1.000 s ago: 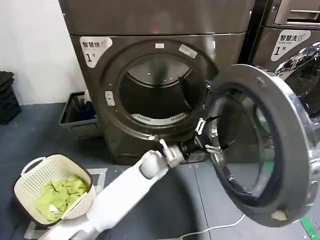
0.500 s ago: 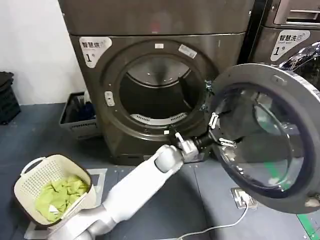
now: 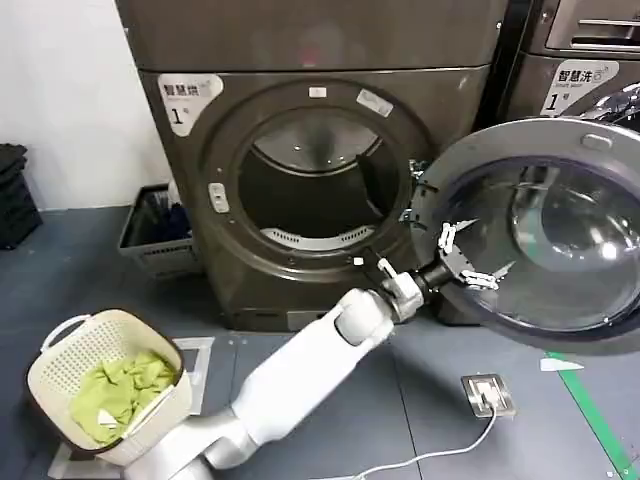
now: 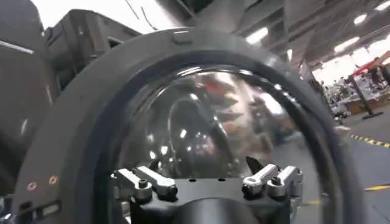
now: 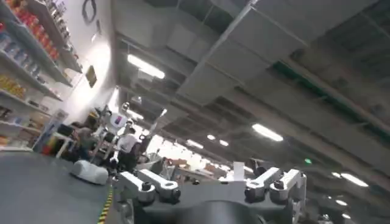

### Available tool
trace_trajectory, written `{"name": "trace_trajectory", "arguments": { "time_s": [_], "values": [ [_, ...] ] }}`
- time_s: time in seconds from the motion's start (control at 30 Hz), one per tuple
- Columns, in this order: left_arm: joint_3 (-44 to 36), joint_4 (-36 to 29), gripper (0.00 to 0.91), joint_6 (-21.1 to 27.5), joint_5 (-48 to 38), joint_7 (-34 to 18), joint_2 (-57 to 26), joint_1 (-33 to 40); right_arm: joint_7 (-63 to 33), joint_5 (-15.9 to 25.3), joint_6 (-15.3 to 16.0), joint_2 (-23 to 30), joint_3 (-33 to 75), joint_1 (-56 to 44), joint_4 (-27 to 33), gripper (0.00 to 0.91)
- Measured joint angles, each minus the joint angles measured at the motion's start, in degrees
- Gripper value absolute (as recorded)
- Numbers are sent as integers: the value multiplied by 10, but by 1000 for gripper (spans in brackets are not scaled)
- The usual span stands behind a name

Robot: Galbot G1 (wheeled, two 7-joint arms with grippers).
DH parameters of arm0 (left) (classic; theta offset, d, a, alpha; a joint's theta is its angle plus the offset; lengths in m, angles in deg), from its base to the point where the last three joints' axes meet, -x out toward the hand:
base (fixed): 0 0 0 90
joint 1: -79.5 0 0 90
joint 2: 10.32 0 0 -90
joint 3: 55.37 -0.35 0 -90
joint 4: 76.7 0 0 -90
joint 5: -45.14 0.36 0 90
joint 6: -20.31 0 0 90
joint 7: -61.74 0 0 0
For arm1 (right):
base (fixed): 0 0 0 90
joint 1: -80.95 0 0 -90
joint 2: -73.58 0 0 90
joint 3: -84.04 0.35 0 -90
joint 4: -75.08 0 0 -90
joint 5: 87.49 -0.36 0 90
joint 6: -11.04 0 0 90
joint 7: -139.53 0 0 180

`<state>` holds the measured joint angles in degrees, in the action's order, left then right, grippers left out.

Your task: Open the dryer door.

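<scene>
The grey dryer (image 3: pixel 300 40) has its round drum opening (image 3: pixel 315 190) uncovered. Its door (image 3: pixel 600 140) is swung out to the right on its hinge, inner glass bowl (image 3: pixel 560 230) facing me. My left arm reaches across from the lower left. My left gripper (image 3: pixel 462 258) is open, its fingers (image 3: pixel 446 236) spread against the inner side of the door near the hinge edge. In the left wrist view the door ring (image 4: pixel 79 115) and glass (image 4: pixel 207 122) stand right in front of the open left gripper (image 4: pixel 207 176). My right gripper (image 5: pixel 210 179) is open, pointing up at a ceiling.
A cream laundry basket (image 3: pixel 60 350) with green cloth sits on the floor at the lower left. A dark crate (image 3: pixel 150 235) stands beside the dryer. A second machine (image 3: pixel 580 60) stands at the right. A power strip (image 3: pixel 485 393) with white cable and a green floor line (image 3: pixel 595 415) lie below the door.
The door has swung farther out to the right, turning its inner face toward me. My left arm has stretched rightward with it, the gripper staying at the door's inner rim.
</scene>
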<state>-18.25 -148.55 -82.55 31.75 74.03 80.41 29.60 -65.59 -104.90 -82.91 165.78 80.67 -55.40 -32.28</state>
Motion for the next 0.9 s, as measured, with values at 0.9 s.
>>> {"name": "trace_trajectory", "arguments": {
  "time_s": [0.9],
  "values": [
    [8,-62,907,112,-30,8,-31,-33,18,-23,48,-11,-14,4,-19,907]
  ]
}}
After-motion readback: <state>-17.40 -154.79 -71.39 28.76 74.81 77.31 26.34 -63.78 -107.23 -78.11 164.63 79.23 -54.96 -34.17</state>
